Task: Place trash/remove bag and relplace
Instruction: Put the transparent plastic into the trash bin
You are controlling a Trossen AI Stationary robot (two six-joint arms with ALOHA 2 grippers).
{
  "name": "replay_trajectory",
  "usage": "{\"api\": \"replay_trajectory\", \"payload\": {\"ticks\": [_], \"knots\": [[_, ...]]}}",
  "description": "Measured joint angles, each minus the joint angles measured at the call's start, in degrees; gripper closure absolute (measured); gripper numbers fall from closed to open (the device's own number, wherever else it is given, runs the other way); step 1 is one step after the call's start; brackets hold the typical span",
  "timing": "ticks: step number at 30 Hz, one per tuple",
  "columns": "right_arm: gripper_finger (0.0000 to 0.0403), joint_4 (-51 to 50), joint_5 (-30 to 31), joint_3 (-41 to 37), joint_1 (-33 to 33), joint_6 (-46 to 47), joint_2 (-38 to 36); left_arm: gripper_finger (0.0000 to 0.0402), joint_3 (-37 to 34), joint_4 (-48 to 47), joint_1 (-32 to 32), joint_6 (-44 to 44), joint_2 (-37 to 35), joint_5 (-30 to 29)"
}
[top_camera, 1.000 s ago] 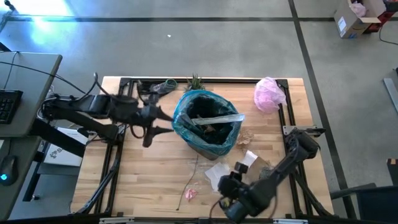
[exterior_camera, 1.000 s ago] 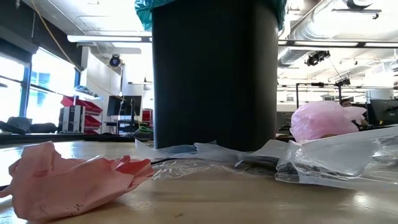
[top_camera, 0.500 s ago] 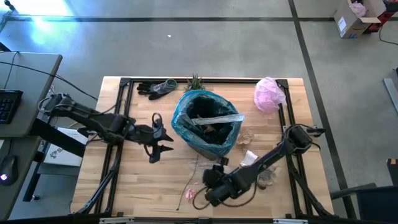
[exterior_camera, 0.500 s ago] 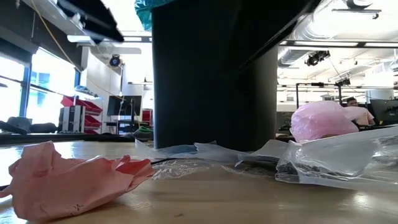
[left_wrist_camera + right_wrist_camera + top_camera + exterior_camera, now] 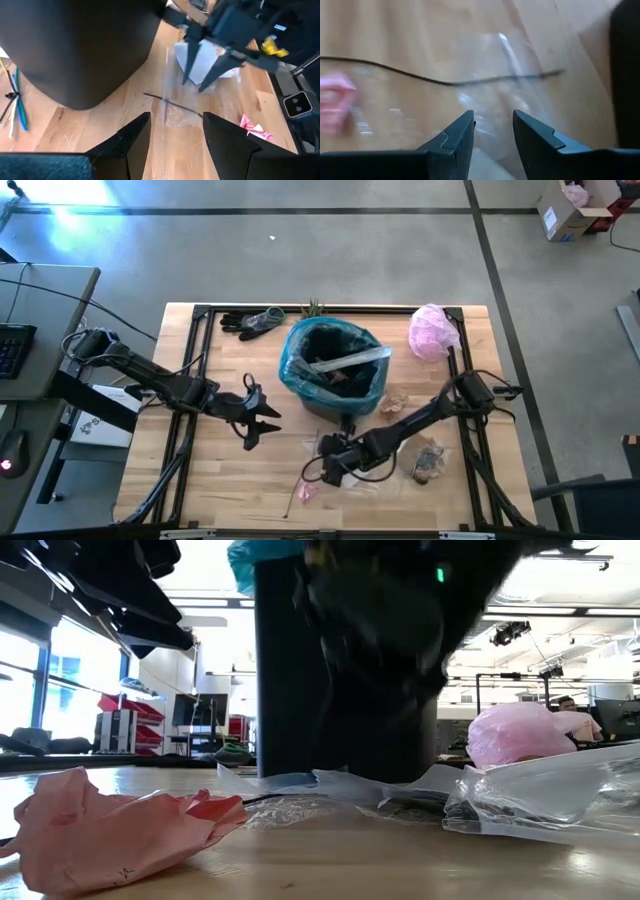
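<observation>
Currently both claws stand apart and empty: right claw (image 5: 330,467) over clear wrappers (image 5: 352,477), left claw (image 5: 258,418) beside the bin (image 5: 337,370).

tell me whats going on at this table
Two robot arms are clearing trash into a black bin lined with a teal bag. The right gripper, jaws open, is low over a clear plastic wrapper lying on the table in front of the bin. The left gripper, jaws also open and empty, hovers beside the bin. A silvery wrapper is already in it; a pink scrap still lies on the table.
</observation>
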Motion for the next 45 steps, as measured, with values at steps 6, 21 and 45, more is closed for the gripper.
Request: {"api": "replay_trajectory", "payload": {"ticks": [6, 21, 45], "knots": [[0.0280, 5.16, 0.80, -4.09, -1.56, 0.04, 0.00, 0.0236, 0.00, 0.00, -0.84, 0.07, -0.02, -1.44], [0.0372, 10.25, -2.76, -8.02, -2.67, 1.24, -0.26, 0.0237, -0.04, 2.04, -0.85, 0.05, -0.02, -2.08], [0.0403, -6.22, 2.07, 12.87, -0.24, -13.06, -0.04, 0.0237, -0.04, 2.91, -0.84, 0.05, -0.02, -2.90]]}}
